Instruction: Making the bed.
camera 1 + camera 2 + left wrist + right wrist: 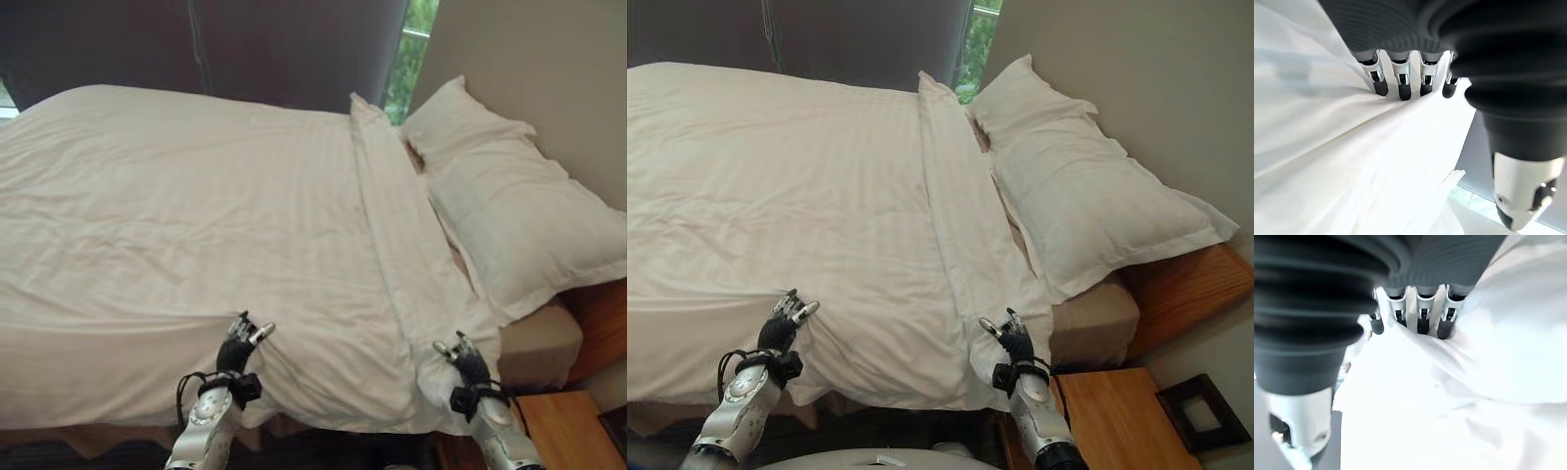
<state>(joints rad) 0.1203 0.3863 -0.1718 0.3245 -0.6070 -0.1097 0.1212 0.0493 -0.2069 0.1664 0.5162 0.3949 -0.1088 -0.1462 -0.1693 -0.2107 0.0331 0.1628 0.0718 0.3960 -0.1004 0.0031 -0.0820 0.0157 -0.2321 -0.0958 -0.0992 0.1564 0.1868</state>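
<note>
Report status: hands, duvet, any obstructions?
Left hand and right hand both open on duvet at near edge. Duvet spread flat, top folded back beside pillows. No obstruction visible.

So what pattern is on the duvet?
White duvet with faint woven stripes, clearest in the left eye view.
</note>
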